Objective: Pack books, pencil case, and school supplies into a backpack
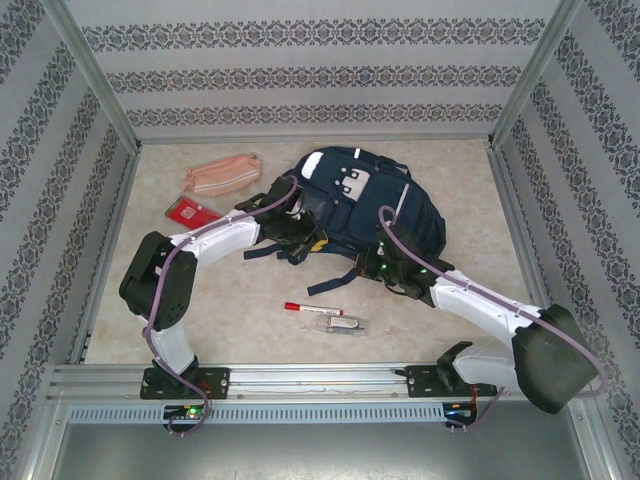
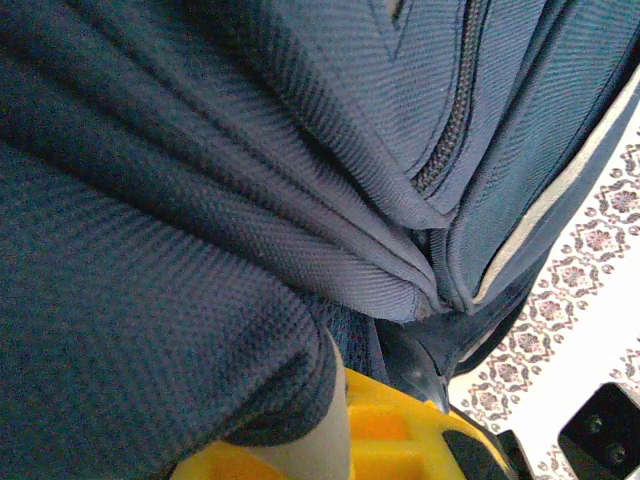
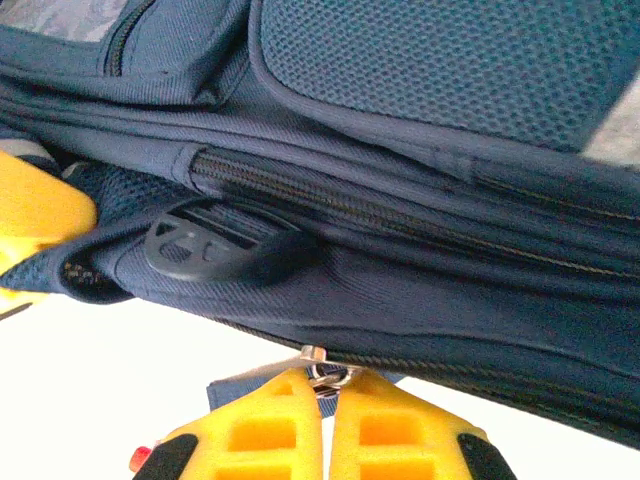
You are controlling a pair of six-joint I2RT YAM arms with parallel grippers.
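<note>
Top view: the navy backpack lies flat, its contents hidden. The soft pink pencil case and the red packet lie to its left, and the slim marker lies on its near side.
Left wrist: the left gripper is pinched on the backpack's woven fabric.
Right wrist: the right gripper is clamped on the backpack's metal zip pull.

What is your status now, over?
Left gripper shut on backpack fabric. Right gripper shut on zipper pull. Pencil case, marker pen outside on table.

pale walls banded with dark floral stripes enclose a beige marbled tabletop framed in aluminium rails.
</note>
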